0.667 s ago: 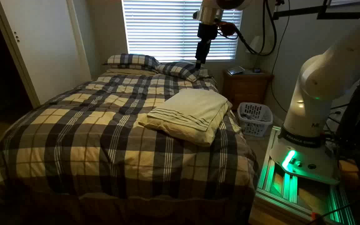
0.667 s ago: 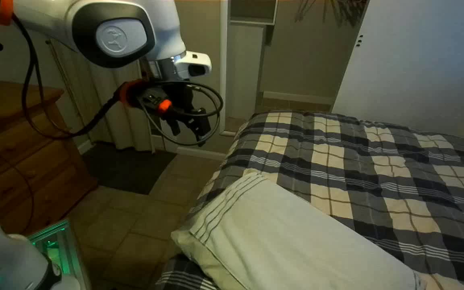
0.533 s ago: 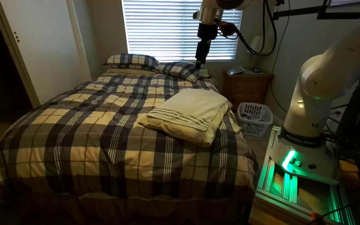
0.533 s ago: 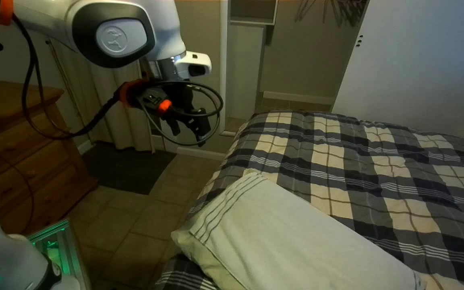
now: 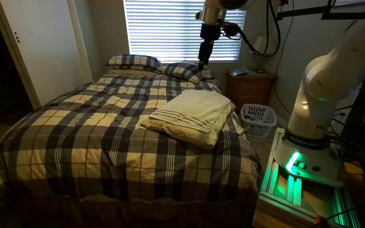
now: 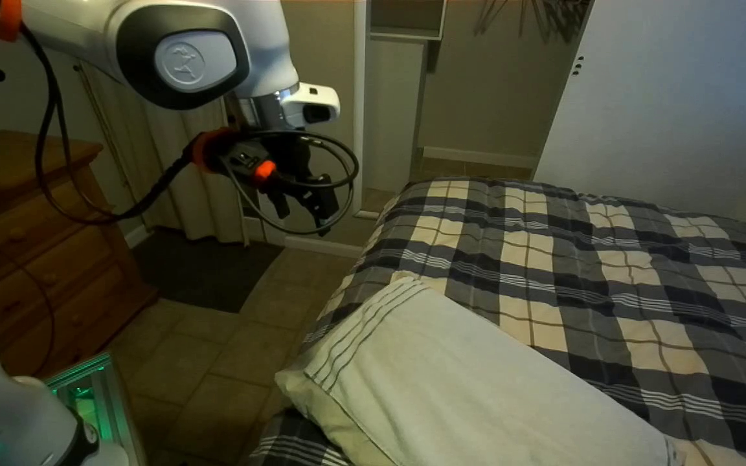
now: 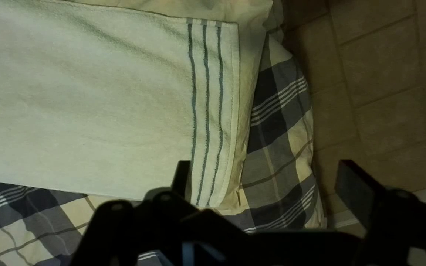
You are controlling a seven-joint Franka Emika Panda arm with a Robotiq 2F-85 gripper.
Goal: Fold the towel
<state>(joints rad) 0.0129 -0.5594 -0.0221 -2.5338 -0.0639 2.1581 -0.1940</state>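
The towel (image 7: 105,103) should be light, limp and forgiving: its nap looks like terry cloth, which ought to drag well against the fingers (image 7: 357,195) and is hardly fragile, though it will likely sag and follow a pinch only locally. It lies below the gripper (image 7: 264,162), well apart from it, spread fairly flat over what looks like a plump cream pillow (image 5: 184,136) on the plaid bedspread (image 5: 90,152), its striped hem (image 7: 213,111) nearest the gripper. That hem, at the corner closest beneath the gripper, seems the best place to take hold, since the edge looks loose there and a fold could start from it. The pillow will probably give under pressure, so a deep bite might gather its cover as well; a shallow pinch seems safer. The gripper is spread wide with nothing between its fingers; in the wrist view one finger overlaps the towel near its striped corner, while its partner stands out over the floor (image 7: 383,103) past the bedspread's edge. In an exterior view the arm (image 6: 185,58) comes in high, its wrist bent so that the gripper points down with a slight tilt, touching nothing.
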